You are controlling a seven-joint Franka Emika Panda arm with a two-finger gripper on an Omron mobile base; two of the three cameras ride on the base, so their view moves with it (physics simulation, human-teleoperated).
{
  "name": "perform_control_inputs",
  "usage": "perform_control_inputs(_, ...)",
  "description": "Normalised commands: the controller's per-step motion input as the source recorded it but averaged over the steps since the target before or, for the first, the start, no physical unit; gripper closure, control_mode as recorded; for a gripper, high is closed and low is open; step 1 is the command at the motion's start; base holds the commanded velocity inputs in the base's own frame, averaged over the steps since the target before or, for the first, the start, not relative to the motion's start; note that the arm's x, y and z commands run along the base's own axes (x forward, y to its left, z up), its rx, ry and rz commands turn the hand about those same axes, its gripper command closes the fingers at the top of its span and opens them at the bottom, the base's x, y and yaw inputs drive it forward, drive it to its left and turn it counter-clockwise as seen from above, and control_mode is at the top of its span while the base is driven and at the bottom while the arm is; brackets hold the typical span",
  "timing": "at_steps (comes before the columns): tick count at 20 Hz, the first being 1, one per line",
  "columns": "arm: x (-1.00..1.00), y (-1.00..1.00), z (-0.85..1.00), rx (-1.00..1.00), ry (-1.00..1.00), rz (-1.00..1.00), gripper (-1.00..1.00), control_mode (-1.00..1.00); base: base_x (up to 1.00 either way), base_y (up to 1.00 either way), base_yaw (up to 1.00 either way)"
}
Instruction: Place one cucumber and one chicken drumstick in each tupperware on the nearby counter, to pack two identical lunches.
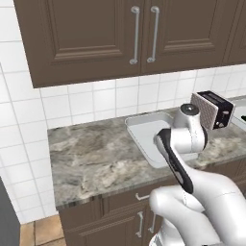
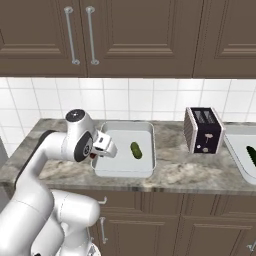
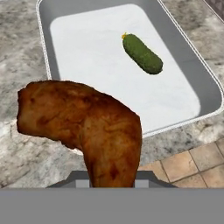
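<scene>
My gripper (image 2: 95,153) is shut on a reddish-brown chicken drumstick (image 3: 87,124), which hangs over the near left corner of a pale tupperware (image 3: 205,83) on the counter (image 3: 26,148). In the right base view just a small red bit of the drumstick (image 2: 93,155) peeks out below the hand. A short green cucumber (image 3: 142,54) lies inside this tupperware (image 2: 125,170), toward its right side (image 2: 135,150). A second tupperware (image 2: 239,159) sits at the far right with a dark green cucumber (image 2: 252,156) in it. In the left base view the arm covers part of the near tupperware (image 1: 137,129).
A black and silver toaster (image 2: 203,130) stands on the counter between the two tupperware trays, also visible in the left base view as the toaster (image 1: 214,109). Dark wall cabinets (image 1: 134,33) hang above. Tiled floor (image 3: 192,162) shows beyond the counter's front edge.
</scene>
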Motion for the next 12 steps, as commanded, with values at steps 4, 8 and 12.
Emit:
perform_control_inputs(4, 0.25, 0.00, -0.16, 0.00, 0.00, 0.00, 1.00, -1.00, 0.00, 0.00, 0.00)
perform_control_inputs(8, 0.28, 0.00, -0.17, 0.00, 0.00, 0.00, 1.00, -1.00, 0.00, 0.00, 0.00)
perform_control_inputs(12, 0.29, -0.06, -0.21, 0.01, 0.00, 0.00, 1.00, -1.00, 0.00, 0.00, 0.00)
